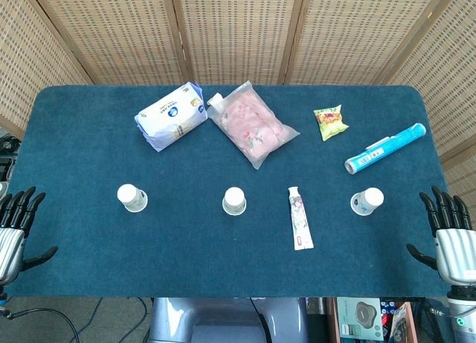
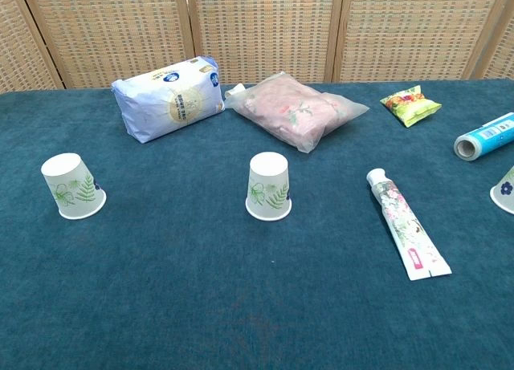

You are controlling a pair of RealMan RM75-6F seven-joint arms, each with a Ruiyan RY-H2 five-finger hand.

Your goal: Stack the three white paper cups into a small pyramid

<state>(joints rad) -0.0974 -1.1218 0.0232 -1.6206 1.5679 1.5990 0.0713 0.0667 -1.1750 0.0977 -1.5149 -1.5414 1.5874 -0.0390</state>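
Three white paper cups stand mouth-down in a row across the near half of the blue worktop (image 1: 89,127), well apart: the left cup (image 1: 132,197), the middle cup (image 1: 234,201) and the right cup (image 1: 367,201). Nothing is stacked yet. Turned over like this, each offers a flat base for another to sit on, which suits a pyramid.

Going by size, the far half carries a pink-filled clear bag (image 1: 251,124), a white-and-blue soft pack (image 1: 171,116), a blue cylindrical roll (image 1: 385,148) and a small snack packet (image 1: 330,122). A flowered tube (image 1: 300,217) lies between the middle and right cups and looks the one thing likely to get nudged.

Both hands hang off the worktop's side edges, the left hand (image 1: 16,228) and right hand (image 1: 450,239), fingers spread and holding nothing. The stretch between the left and middle cups is bare cloth, and seems the easiest place to build.
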